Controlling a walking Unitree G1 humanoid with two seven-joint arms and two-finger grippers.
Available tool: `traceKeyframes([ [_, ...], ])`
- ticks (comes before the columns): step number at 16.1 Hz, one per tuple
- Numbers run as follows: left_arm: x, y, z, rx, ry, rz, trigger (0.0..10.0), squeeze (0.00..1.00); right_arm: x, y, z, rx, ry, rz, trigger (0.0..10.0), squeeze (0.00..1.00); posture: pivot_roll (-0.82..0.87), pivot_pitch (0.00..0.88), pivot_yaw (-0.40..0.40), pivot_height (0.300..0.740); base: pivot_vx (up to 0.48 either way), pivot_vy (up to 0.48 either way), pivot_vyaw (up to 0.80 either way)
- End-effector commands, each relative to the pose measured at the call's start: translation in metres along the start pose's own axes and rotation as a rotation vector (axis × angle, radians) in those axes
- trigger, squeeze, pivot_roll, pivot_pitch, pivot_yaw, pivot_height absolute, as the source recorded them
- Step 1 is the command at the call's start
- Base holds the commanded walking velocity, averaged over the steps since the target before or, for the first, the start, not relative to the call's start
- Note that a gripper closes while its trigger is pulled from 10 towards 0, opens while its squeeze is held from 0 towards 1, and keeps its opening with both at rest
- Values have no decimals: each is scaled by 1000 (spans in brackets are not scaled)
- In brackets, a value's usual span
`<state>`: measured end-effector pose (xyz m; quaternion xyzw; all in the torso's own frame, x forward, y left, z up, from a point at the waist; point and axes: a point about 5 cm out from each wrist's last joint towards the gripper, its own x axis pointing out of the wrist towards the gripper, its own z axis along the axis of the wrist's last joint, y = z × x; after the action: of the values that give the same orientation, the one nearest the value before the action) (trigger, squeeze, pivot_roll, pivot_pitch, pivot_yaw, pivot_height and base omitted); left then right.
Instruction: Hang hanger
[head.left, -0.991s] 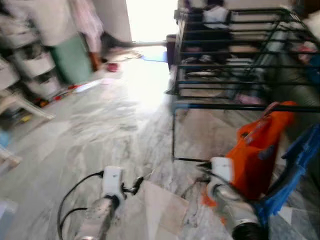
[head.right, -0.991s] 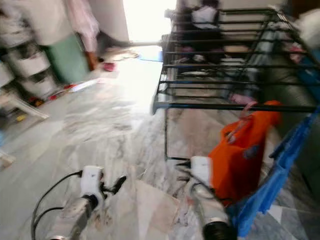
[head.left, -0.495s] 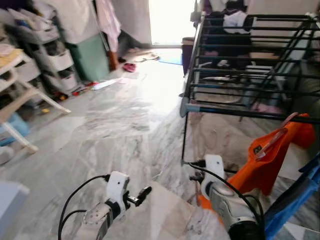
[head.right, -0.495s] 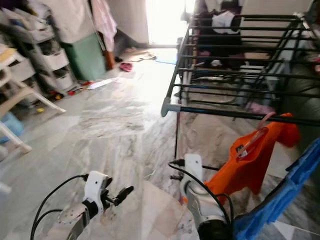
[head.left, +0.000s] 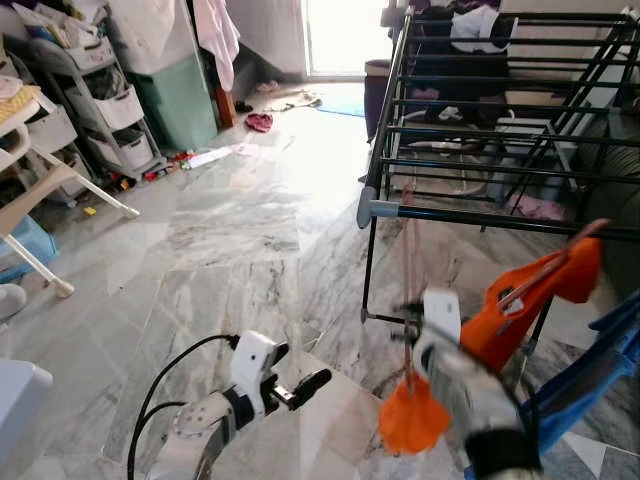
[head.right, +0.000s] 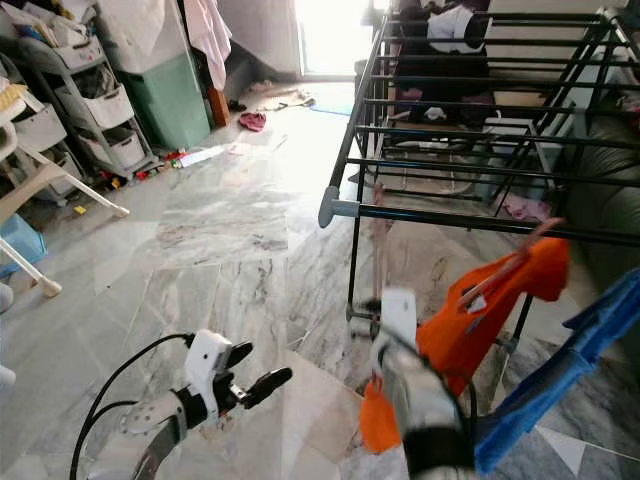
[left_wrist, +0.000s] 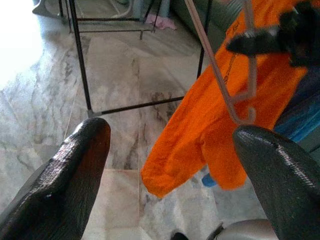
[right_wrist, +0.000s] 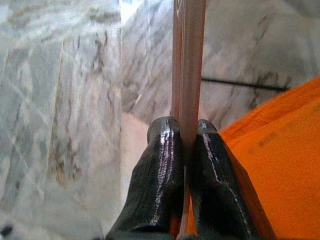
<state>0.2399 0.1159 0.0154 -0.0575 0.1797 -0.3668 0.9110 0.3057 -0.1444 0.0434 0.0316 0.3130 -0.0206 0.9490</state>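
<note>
A pink hanger (right_wrist: 187, 60) carries an orange shirt (head.left: 530, 300), and my right gripper (right_wrist: 185, 122) is shut on one of its thin pink bars. The right arm (head.left: 455, 355) is blurred and held up just in front of the black drying rack (head.left: 500, 120). The hanger's bar (head.left: 408, 240) reaches up toward the rack's front rail (head.left: 480, 217). The shirt's lower part (head.left: 410, 420) hangs close to the floor. My left gripper (left_wrist: 172, 132) is open and empty, low over the marble floor to the left of the shirt.
A blue cloth (head.left: 590, 370) hangs at the right beside the shirt. Plastic drawer units (head.left: 95, 100), a green bin (head.left: 180, 100) and a white chair (head.left: 40, 190) line the left side. Slippers (head.left: 262, 121) lie near the bright doorway. More clothes (head.left: 470, 25) sit on the rack's far end.
The camera has shifted and sharpened. My right arm has moved only a little, staying at about the same height. The left gripper stays low and open.
</note>
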Motion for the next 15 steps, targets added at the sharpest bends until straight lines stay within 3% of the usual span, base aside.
traceKeyframes([
  [1,-2,2,0,11,10,7,10000,0,3,1,17,14,-28,15,10000,0,-178,0,80,740,0,0,0],
  [5,-3,1,-6,19,38,-11,10000,0,6,10,53,41,-86,48,10000,0,-165,0,79,740,0,0,0],
  [8,-5,1,-15,8,61,1,10000,0,10,9,63,37,-88,37,10000,0,-161,0,73,740,0,0,0],
  [15,-3,5,-33,12,106,19,10000,0,3,16,0,-41,22,52,10000,0,-168,0,73,740,0,0,0],
])
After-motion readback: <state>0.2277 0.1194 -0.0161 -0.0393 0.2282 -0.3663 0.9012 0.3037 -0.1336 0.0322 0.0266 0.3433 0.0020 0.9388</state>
